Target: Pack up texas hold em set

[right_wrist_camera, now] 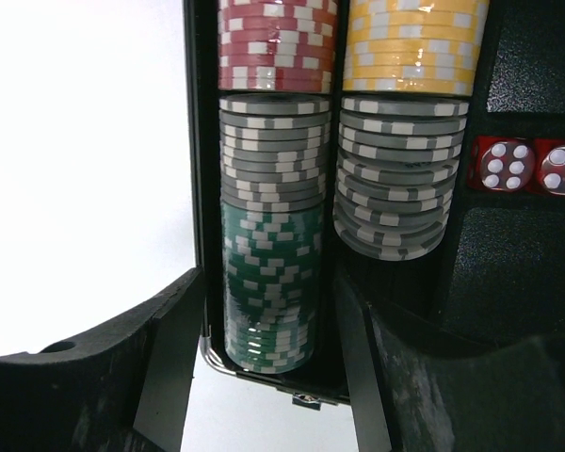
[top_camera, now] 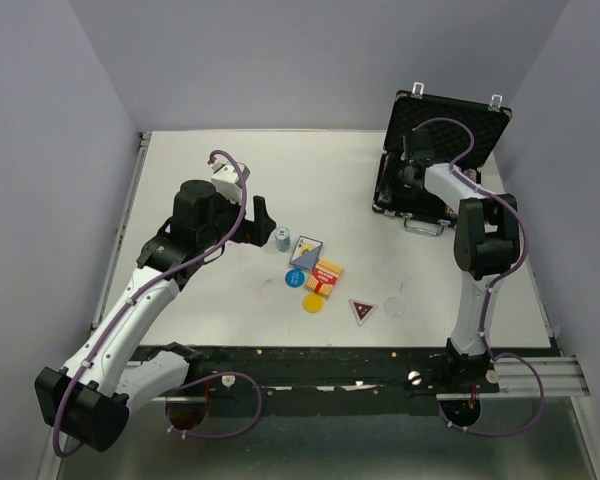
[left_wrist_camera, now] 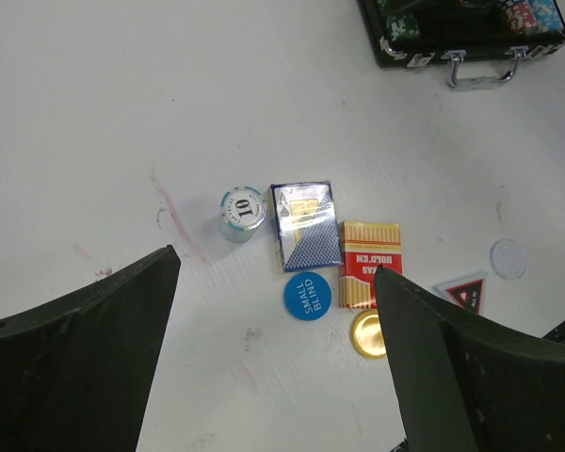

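Left of the open briefcase (top_camera: 480,122) and nearer, a yellow disc (top_camera: 312,301), triangular button (top_camera: 362,311), orange deck (top_camera: 326,277), blue deck (top_camera: 305,251) and chip stack (top_camera: 281,237) are lying on the worktop (top_camera: 210,160). The left pincer (left_wrist_camera: 273,264) is hovering released, farther left of the briefcase. Inside the briefcase, the right pincer (right_wrist_camera: 268,325) is hanging released over the green chip row (right_wrist_camera: 268,282).

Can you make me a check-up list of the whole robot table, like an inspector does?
Surface: white table, faint red smear.
Job's things: black case open far right, chip rows and red dice inside; loose on table: 10 chip, blue deck, red deck, blue disc, yellow disc, white disc, triangle button.
Clutter: nothing seen.
Grippers: left gripper above loose pieces, jaws open; right gripper over green chips in case, jaws open.
Cables: purple cables loop along left arm and right arm.
Surroundings: plain grey walls.
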